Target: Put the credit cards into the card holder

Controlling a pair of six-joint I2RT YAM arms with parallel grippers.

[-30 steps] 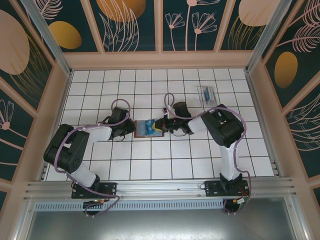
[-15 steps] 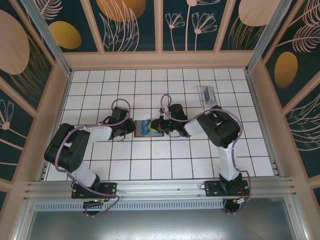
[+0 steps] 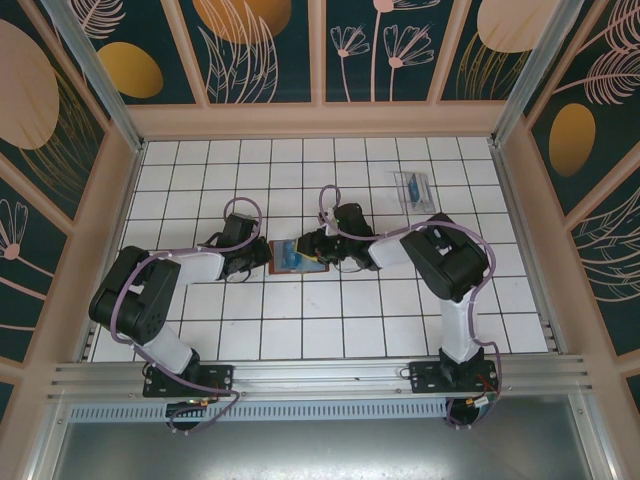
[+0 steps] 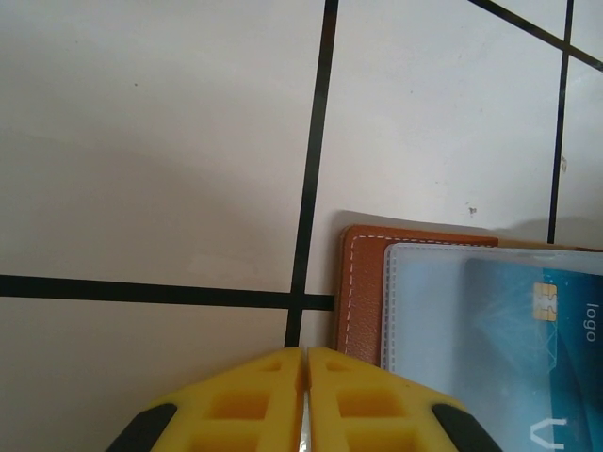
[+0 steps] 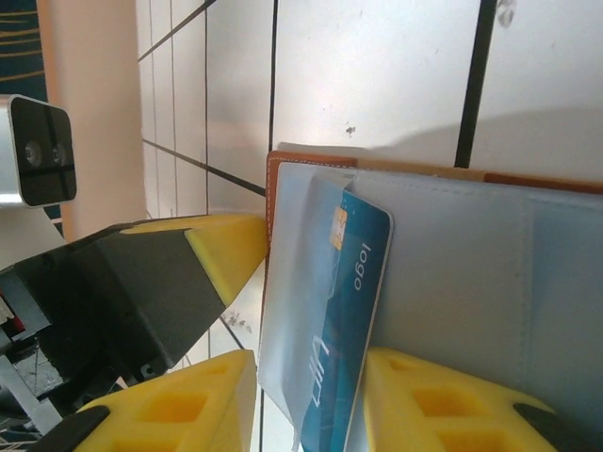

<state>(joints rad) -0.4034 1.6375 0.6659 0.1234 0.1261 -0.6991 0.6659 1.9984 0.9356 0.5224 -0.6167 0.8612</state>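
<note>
The card holder [image 3: 288, 256] lies open on the white tiled surface [image 3: 200, 330], near its middle, between the two arms. In the left wrist view its reddish-brown leather edge with pale stitching frames a blue-grey, see-through lining.

A blue credit card [image 5: 344, 311] with a gold chip and the word "logo" sits in the holder. In the right wrist view its left long side lies under the clear pocket, and the right long side is still outside.

The right gripper [image 5: 309, 363] is at the holder's right side. Its yellow fingers [image 5: 188, 410] stand apart, one on each side of the card, and neither is seen pressing on it, so the gripper is open.

The left gripper [image 4: 304, 356] is closed, its two yellow fingers pressed together with nothing visibly held. Its tip sits low on the surface just beside the holder's left edge; in the right wrist view it appears to touch the leather rim.

The other credit cards [image 3: 413, 187] lie in a small pale pile with some blue, well apart from the holder, toward the far right of the surface.
</note>
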